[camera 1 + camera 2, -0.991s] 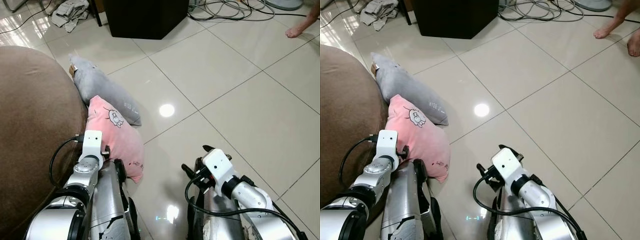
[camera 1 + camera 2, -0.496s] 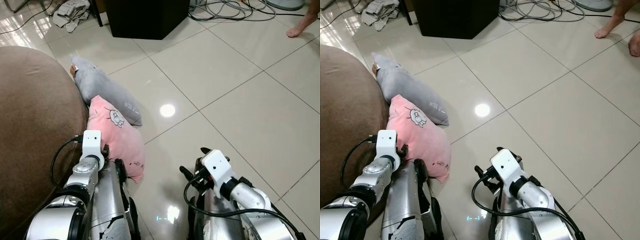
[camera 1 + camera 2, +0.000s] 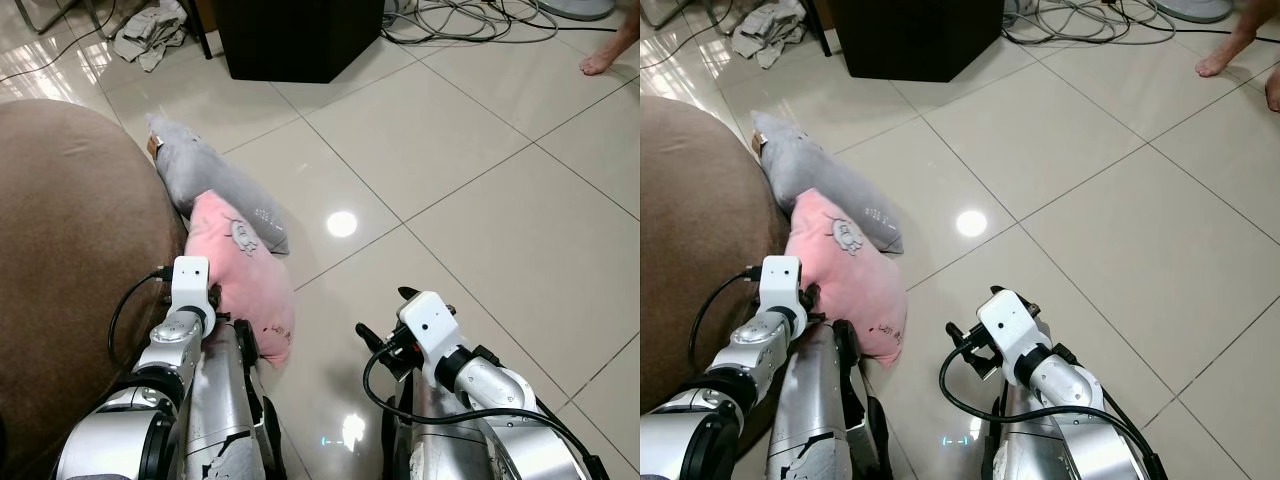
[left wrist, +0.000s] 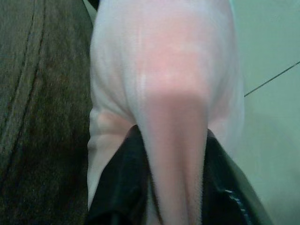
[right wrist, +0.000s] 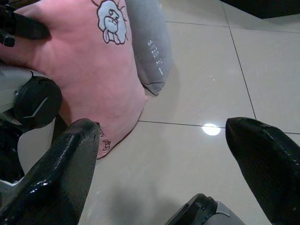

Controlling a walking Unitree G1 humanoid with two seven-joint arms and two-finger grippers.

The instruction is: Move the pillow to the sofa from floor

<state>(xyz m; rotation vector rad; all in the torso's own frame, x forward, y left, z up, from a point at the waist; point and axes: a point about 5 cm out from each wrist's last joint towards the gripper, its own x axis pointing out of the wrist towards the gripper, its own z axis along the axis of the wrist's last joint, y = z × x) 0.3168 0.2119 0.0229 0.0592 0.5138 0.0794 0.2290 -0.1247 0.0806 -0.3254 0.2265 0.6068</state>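
A soft pink pillow (image 3: 243, 280) with a small cartoon print leans against the rounded side of the brown fabric sofa (image 3: 70, 260), its lower corner on the glossy beige tile floor (image 3: 480, 200). The left gripper (image 4: 171, 187) pinches a plump fold of the pillow between its two black fingers (image 4: 119, 187). A grey pillow (image 3: 205, 180) with white lettering lies just behind the pink one, touching it and the sofa. The right gripper (image 5: 173, 164) hangs low over the tiles, its glossy black fingers (image 5: 65, 164) spread wide and holding nothing. Farther off stand a dark cabinet (image 3: 295, 35), a crumpled cloth (image 3: 150, 30), tangled cables (image 3: 470, 20) and a person's bare foot (image 3: 600, 62).
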